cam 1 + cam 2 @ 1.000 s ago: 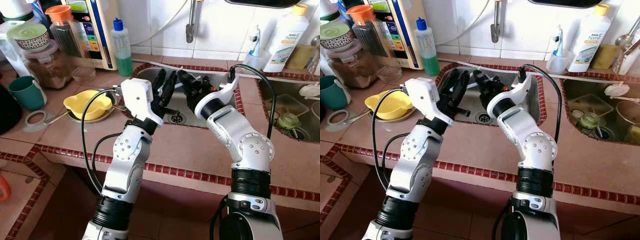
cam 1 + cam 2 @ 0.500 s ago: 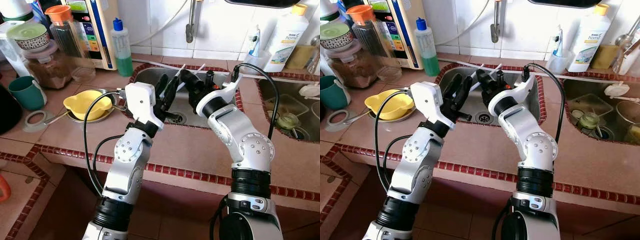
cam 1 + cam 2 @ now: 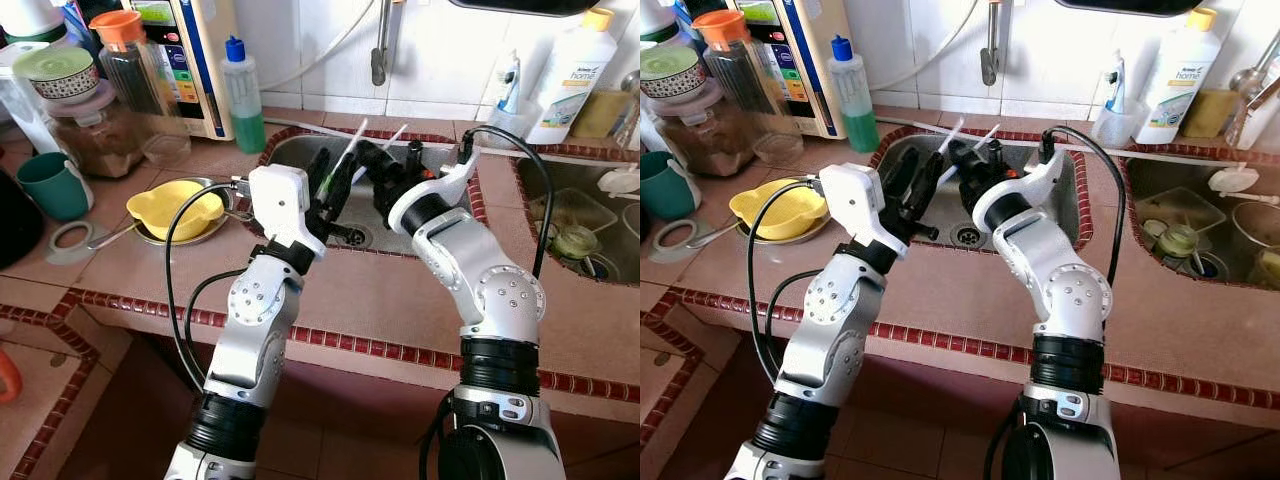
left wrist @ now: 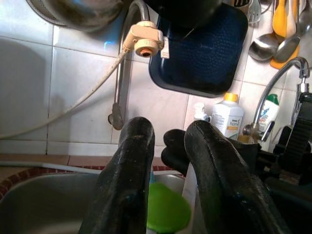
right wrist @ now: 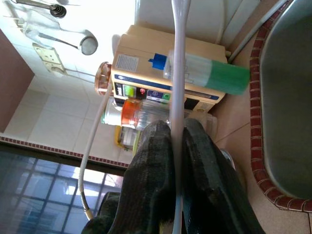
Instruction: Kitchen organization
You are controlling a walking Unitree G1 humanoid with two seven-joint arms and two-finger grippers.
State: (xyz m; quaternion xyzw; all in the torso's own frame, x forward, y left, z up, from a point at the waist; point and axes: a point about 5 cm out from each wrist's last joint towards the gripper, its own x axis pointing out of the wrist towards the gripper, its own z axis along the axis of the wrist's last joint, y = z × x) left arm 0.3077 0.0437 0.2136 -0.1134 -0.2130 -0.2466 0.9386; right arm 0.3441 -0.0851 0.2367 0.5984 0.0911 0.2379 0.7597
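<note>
The left gripper [image 3: 333, 178] hangs over the steel sink [image 3: 300, 150], its fingers [image 4: 127, 175] apart with a gap between them; a green utensil head [image 4: 165, 212] sits between the fingers, not gripped. Immediately to its right, the right gripper [image 5: 176, 141] is clamped on a thin white utensil handle [image 5: 178, 53], which runs up out of the fingertips toward the tiled wall; a second white handle [image 3: 391, 137] pokes up beside it. This looks like a handover or a lift-out of utensils from the sink. Next, probably, the left gripper must close on the green-headed piece, or the right one must carry its handle to a holder.
</note>
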